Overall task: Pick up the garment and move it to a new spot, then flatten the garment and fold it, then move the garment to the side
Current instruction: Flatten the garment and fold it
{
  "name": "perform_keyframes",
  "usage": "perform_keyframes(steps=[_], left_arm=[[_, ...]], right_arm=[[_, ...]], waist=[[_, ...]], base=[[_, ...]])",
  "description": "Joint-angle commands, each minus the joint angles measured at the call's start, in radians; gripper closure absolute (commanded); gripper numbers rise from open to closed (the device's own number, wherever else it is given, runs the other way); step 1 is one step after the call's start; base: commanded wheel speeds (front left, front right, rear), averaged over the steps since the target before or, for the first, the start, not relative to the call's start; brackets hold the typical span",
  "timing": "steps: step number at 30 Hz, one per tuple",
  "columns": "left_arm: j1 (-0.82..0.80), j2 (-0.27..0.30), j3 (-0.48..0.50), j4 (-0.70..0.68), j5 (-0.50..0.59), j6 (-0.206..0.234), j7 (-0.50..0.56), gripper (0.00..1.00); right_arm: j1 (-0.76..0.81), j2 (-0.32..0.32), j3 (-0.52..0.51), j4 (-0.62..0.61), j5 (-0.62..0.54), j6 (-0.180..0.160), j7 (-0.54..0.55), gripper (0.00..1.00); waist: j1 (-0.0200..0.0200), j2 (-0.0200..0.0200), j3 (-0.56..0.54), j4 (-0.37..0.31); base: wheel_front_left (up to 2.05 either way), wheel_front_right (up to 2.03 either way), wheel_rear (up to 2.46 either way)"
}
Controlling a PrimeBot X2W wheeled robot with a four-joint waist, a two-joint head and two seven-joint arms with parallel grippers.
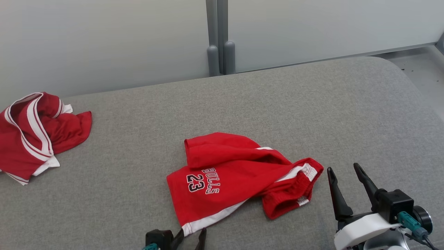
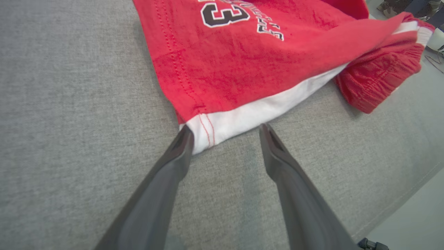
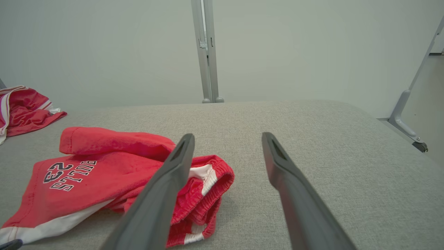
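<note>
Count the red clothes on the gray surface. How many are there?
2. The red shorts lie rumpled at the front middle; a red-and-white garment is bunched at the left edge, partly cut off there.

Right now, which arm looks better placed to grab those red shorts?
Probably the left: the open left gripper has the white-hemmed corner of the red shorts between its fingertips, while the open right gripper sits beside the waistband, around nothing.

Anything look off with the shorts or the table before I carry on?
Nothing damaged or spilled. The red shorts lie rumpled and askew: the upper leg is folded over itself, the waistband bunched at the right. A second red garment sits crumpled at the far left of the table.
</note>
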Motion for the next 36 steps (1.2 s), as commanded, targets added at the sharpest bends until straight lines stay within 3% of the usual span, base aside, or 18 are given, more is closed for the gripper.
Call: perform_keyframes(steps=[1, 3, 8, 11, 17, 26, 36], left_arm=[[-0.019, -0.002, -0.003, 0.014, -0.005, -0.001, 0.001, 0.16], [-0.026, -0.004, -0.004, 0.033, -0.010, -0.002, 0.003, 0.46], [-0.052, -0.008, -0.011, 0.082, -0.018, -0.002, -0.011, 0.69], [-0.066, -0.010, -0.020, 0.105, -0.022, -0.006, -0.019, 1.00], [-0.092, -0.003, 0.012, 0.079, -0.024, 0.005, -0.064, 1.00], [-0.060, 0.042, 0.098, -0.130, 0.016, 0.051, -0.080, 1.00], [-0.014, 0.060, 0.091, -0.232, 0.030, 0.068, -0.074, 1.00]], right_arm=[[-0.011, -0.001, 0.003, 0.003, 0.001, 0.000, 0.001, 0.00], [-0.014, -0.002, 0.004, 0.004, 0.000, 0.000, 0.001, 0.00], [-0.018, -0.001, 0.006, 0.004, -0.006, 0.000, 0.002, 0.00], [-0.017, -0.001, 0.004, 0.007, -0.007, 0.000, 0.001, 0.00], [0.002, -0.001, 0.015, 0.024, 0.024, 0.000, 0.012, 0.00], [0.012, -0.001, 0.049, 0.090, 0.160, 0.000, 0.017, 0.00], [-0.067, -0.002, 0.141, 0.247, 0.303, 0.000, 0.013, 0.00]], waist=[[0.0000, 0.0049, 0.000, -0.001], [0.0000, 0.0049, 0.001, -0.002], [0.0000, 0.0049, 0.003, -0.007], [0.0000, 0.0049, 0.003, -0.008], [0.0000, 0.0049, 0.004, -0.001], [0.0000, 0.0049, 0.002, 0.028], [0.0000, 0.0049, -0.004, 0.049]], base=[[0.00, 0.00, 0.00], [0.00, 0.00, 0.00], [0.00, 0.00, 0.00], [0.00, 0.00, 0.00], [0.00, 0.00, 0.00], [0.00, 0.00, 0.00], [0.00, 0.00, 0.00]])
